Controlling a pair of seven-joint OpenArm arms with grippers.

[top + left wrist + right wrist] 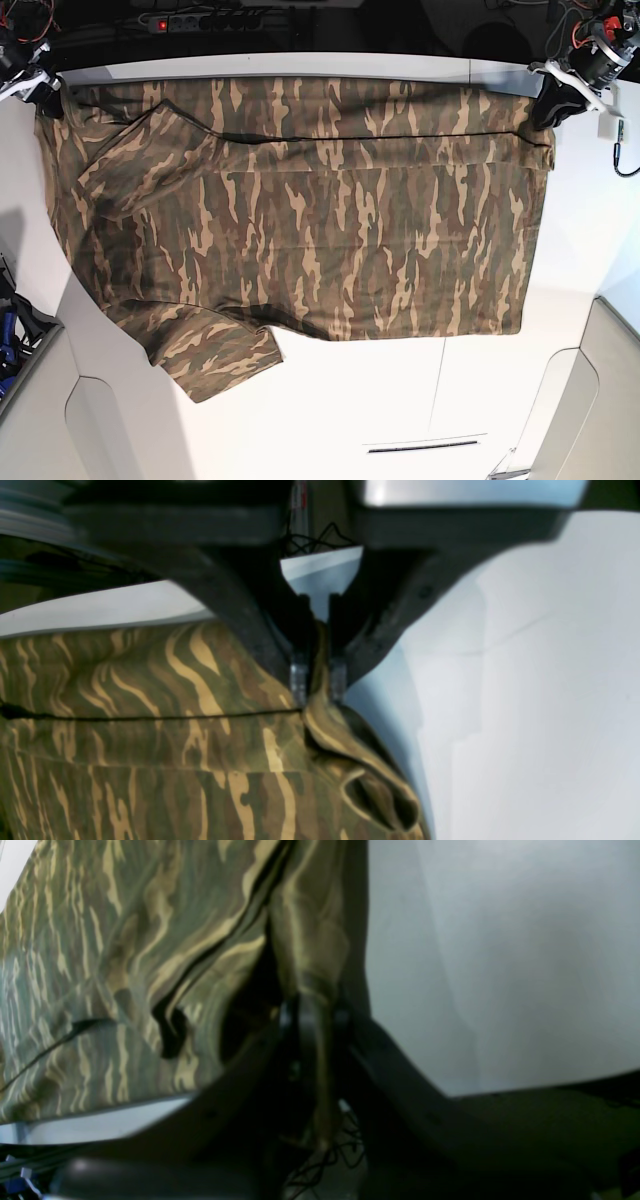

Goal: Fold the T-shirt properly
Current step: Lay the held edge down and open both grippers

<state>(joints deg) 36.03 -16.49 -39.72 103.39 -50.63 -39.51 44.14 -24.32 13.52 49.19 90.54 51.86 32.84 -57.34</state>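
- No readable writing is seen on the camouflage-print fabric T-shirt (300, 210), spread on the white table (400, 400).
- Its far corners are pinched by the closed left gripper (318, 680) and closed right gripper (314, 1012).
- A power strip (200, 18) lies beyond the T-shirt.

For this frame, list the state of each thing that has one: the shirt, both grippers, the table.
T-shirt: spread flat, folded along its far edge, both far corners pinched, one sleeve lying over the body.
Left gripper: shut on the T-shirt's far corner.
Right gripper: shut on the T-shirt's other far corner.
Table: white, mostly covered by the T-shirt.
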